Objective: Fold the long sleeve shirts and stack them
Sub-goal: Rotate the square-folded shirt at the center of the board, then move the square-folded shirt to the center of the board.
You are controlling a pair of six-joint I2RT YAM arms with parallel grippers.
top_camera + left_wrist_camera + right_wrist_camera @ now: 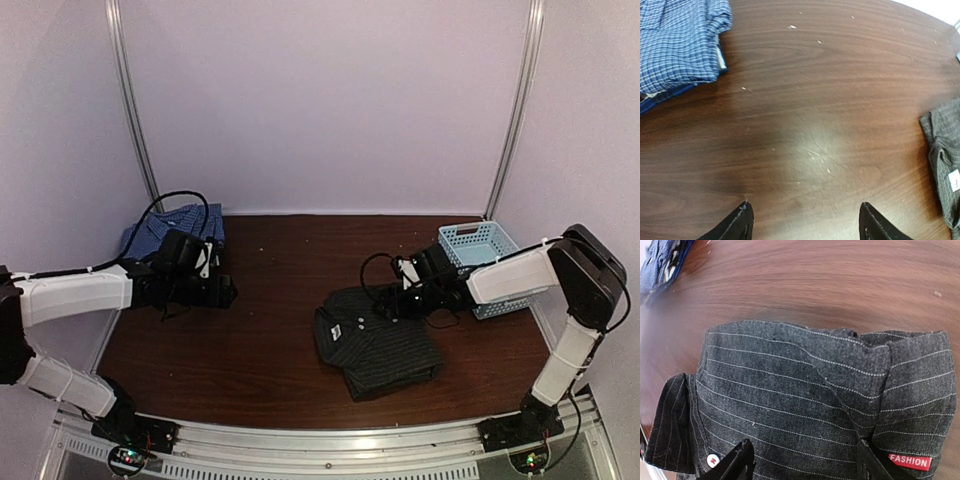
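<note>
The black pinstriped shirt (375, 345) lies folded on the brown table, right of centre, with its collar towards the left. My right gripper (385, 305) hovers open over the shirt's back edge. In the right wrist view its jaws (804, 442) straddle the striped cloth (790, 390), and a red tag (910, 461) shows beside the right finger. The blue checked shirt (180, 225) lies folded in the back left corner. Just in front of it my left gripper (222, 292) is open over bare wood (805, 207), with the blue shirt (680, 45) up left and the black one (942, 150) at the right edge.
A light blue plastic basket (470, 232) stands at the back right, close behind the right arm's wrist. Pale walls enclose the table on three sides. A black cable loops over the left arm above the blue shirt. The blue shirt (662, 260) shows far off in the right wrist view.
</note>
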